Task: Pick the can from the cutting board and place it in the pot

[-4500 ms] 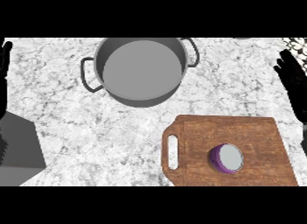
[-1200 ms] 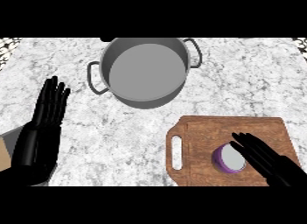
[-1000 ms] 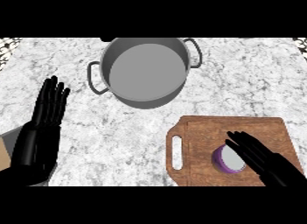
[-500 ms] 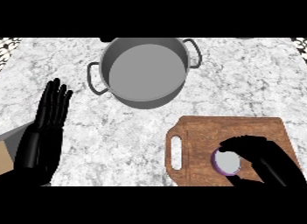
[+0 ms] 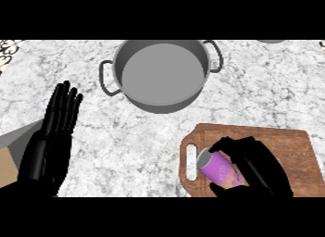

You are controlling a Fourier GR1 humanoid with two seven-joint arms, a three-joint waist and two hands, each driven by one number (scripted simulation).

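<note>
The can is tipped over in the right hand now.

At the left of the frame, the left hand [image 5: 55, 132] rests flat over the bench [image 5: 144, 134], fingers straight and apart, holding nothing. In the upper middle sits the pot [image 5: 161, 74], with nothing seen inside. At the lower right, the right hand [image 5: 257, 166] has curled its fingers round the can [image 5: 219, 170], which stood straight up on the cutting board [image 5: 295, 152] half a second ago. Now the can leans, so it looks picked up or nearly so, and the carry to the pot can likely start. Its long side runs from upper left to lower right, and its grey top points to the upper left, toward the board's handle slot.
</note>
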